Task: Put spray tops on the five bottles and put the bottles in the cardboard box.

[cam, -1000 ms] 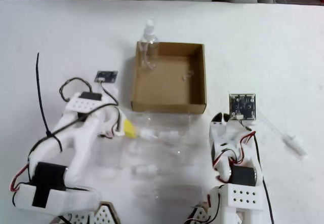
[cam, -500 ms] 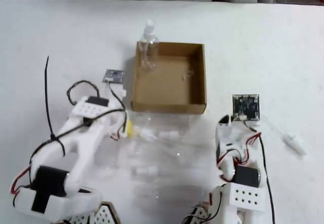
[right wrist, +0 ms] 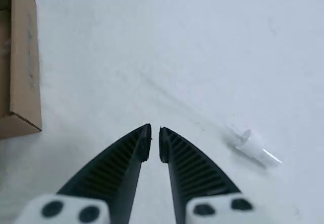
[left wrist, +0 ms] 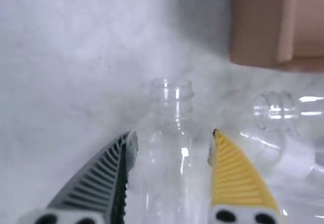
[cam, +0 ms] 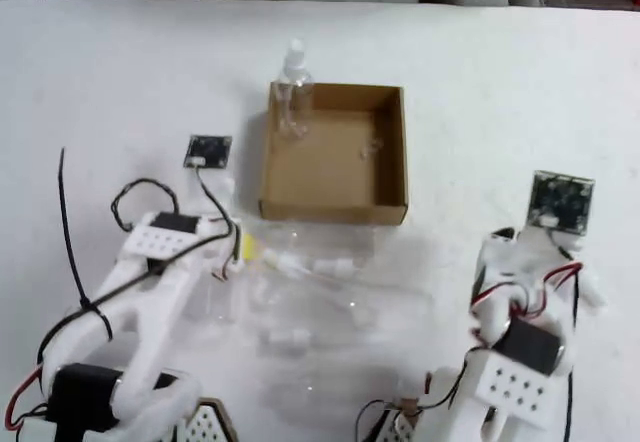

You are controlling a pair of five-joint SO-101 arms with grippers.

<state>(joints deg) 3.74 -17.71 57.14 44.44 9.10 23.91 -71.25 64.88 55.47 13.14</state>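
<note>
- The open brown cardboard box point(cam: 335, 209) sits on the white table point(cam: 480, 62), about midway between its left and right edges.
- One clear plastic bottle with a white spray top point(cam: 293, 92) stands upright inside the box, in the far left corner.
- Several clear plastic bottles without tops point(cam: 310, 264) lie on their sides on the table between the box's near wall and the near edge. They are transparent and overlap, so their number is hard to tell from the high view.
- The left gripper point(left wrist: 172, 133), with one grey ribbed finger point(left wrist: 109, 173) and one yellow ribbed finger point(left wrist: 235, 176), is spread wide. It is just off the box's near left corner.
- A topless clear bottle with a threaded open neck point(left wrist: 172, 89) lies between those two fingers, neck pointing away from the wrist. Its body fills the gap, but whether the pads actually press on it is unclear.
- A second open bottle neck point(left wrist: 273, 110) lies just beside the yellow finger, close to the corner of the box.
- The right gripper point(right wrist: 155, 135), with two black ribbed fingers, is drawn almost together with only a thin slit between the tips. It holds nothing and is above bare table toward the right edge.
- A loose white spray top with its thin tube point(right wrist: 255, 149) lies on the table near the right edge, a little apart from the right gripper's tips and well apart from the box.
</note>
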